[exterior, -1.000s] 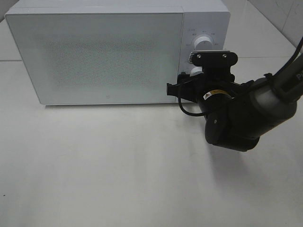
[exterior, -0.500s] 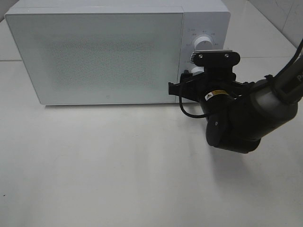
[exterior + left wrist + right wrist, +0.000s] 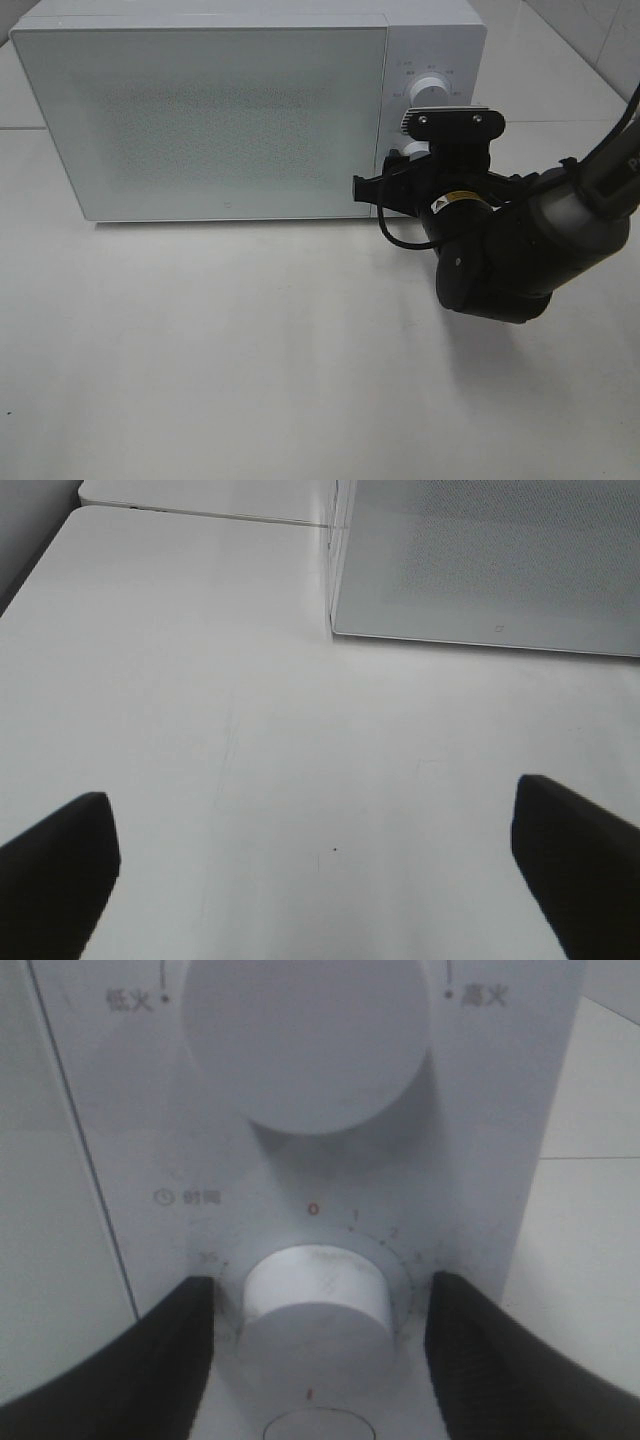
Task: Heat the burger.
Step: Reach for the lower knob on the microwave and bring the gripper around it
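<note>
done: loading, as judged | burger is not seen, judged shut inside microwave (image 3: 430, 40), door (image 3: 200, 110) closed | right gripper (image 3: 322, 1300) is spread astride timer knob (image 3: 316, 1285), not yet gripped | left gripper (image 3: 310, 820) is spread wide over table (image 3: 200, 680), nothing held | left: timer to be turned

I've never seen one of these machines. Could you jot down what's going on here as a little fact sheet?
Appliance: white boxy microwave oven, door shut
Controls: round white upper dial; smaller round white timer knob below it
Right gripper: open, one finger on either side of the timer knob, gaps showing
Left gripper: open above the white table, holding nothing
Burger: not in view
</note>
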Controlling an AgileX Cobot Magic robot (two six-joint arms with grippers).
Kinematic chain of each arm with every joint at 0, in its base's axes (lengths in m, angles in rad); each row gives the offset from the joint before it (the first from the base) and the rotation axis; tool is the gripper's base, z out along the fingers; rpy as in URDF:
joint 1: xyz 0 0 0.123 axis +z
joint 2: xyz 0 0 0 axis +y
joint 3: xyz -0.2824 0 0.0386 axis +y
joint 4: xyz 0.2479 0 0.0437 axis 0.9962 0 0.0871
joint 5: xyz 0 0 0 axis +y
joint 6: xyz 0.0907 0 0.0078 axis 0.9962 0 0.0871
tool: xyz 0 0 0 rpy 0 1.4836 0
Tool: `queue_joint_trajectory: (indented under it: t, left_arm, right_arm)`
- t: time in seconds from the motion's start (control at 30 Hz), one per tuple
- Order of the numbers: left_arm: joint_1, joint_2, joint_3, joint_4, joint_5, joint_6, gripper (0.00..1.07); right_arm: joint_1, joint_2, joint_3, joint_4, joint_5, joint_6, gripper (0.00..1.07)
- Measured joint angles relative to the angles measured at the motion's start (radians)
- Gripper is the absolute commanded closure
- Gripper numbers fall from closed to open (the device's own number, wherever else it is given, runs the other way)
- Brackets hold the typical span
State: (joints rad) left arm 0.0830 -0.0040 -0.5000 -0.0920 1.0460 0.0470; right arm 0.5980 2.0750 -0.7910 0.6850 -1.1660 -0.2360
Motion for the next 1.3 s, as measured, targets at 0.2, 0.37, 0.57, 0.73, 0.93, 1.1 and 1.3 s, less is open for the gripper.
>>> queue_joint_trajectory:
  t: [0.2, 0.37, 0.57, 0.73, 0.93, 1.1, 1.3]
  left_arm:
    - [0.0, 0.0, 0.0, 0.0, 0.0, 0.0, 0.04]
    - [0.0, 0.0, 0.0, 0.0, 0.0, 0.0, 0.04]
    - [0.0, 0.0, 0.0, 0.0, 0.0, 0.0, 0.04]
    - [0.0, 0.0, 0.0, 0.0, 0.0, 0.0, 0.04]
    - [0.0, 0.0, 0.0, 0.0, 0.0, 0.0, 0.04]
    - [0.0, 0.0, 0.0, 0.0, 0.0, 0.0, 0.04]
    - [0.0, 0.0, 0.0, 0.0, 0.0, 0.0, 0.04]
  right_arm:
    - [-0.007, 0.0, 0.0, -0.014, 0.008, 0.005, 0.88]
    - [-0.013, 0.0, 0.005, -0.028, 0.007, 0.007, 1.01]
    - [-0.013, 0.0, 0.005, -0.029, 0.005, 0.017, 1.0]
    - [-0.013, 0.0, 0.006, -0.035, 0.002, 0.067, 1.0]
    - [-0.018, 0.0, 0.008, -0.054, 0.0, 0.223, 1.0]
    - [-0.019, 0.005, 0.011, -0.065, -0.016, 0.399, 1.0]
    - [-0.02, 0.006, 0.016, -0.074, -0.021, 0.647, 1.0]
